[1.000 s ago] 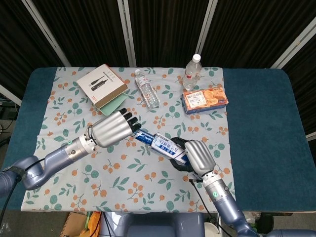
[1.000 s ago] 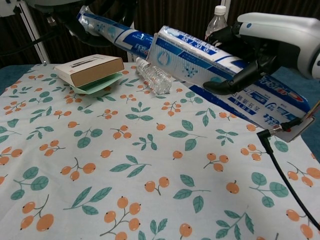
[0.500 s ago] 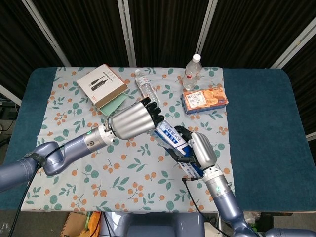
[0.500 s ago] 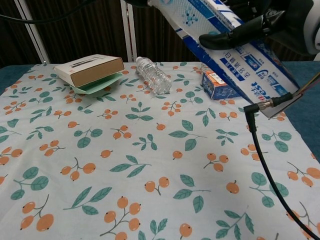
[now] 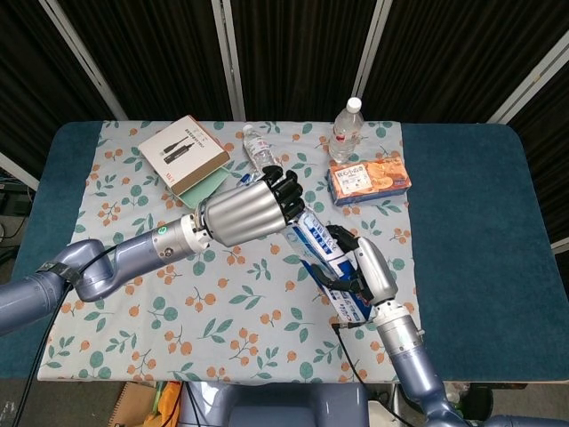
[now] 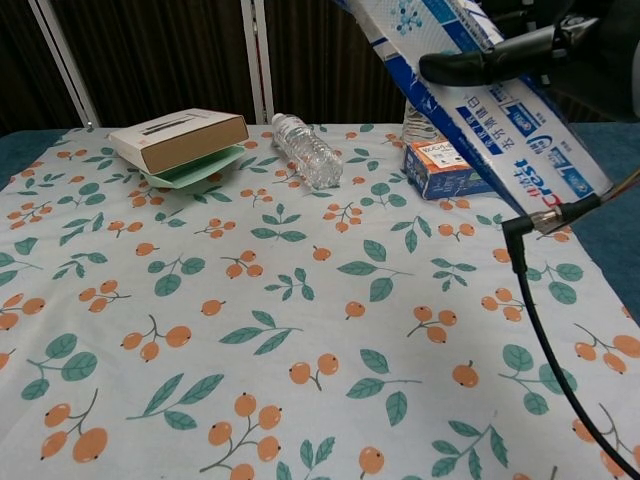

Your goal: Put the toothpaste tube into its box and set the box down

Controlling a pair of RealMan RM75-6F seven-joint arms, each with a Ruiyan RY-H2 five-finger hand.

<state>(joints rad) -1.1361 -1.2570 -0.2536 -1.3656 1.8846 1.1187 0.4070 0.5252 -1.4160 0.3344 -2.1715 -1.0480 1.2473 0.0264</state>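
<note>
Lifted higher and tipped steeper than a second ago, toothpaste box [image 5: 333,271] now raised off the bench over the flowered cloth [image 5: 124,294], slanting from upper left down toward the front right corner. Gripped low on its length by the right hand [image 5: 364,276], fingers wrapped round the carton; in the chest view, box [image 6: 490,95] seen high at the top right edge, dark fingers [image 6: 490,65] laid across it. Left hand [image 5: 249,209] moved in over the box's upper end, fingers curled there; whether holding the tube or only touching the box mouth, cannot tell. Tube itself partly hidden behind that hand. Behind, near the far edge: a brown box [image 5: 183,151] lying on a green booklet [image 5: 206,185], a water bottle on its side [image 5: 263,156], an upright bottle [image 5: 347,129], and an orange biscuit packet [image 5: 369,178] just in front of it. Black cable [image 6: 545,340] hanging from beside the right hand toward the front edge.
</note>
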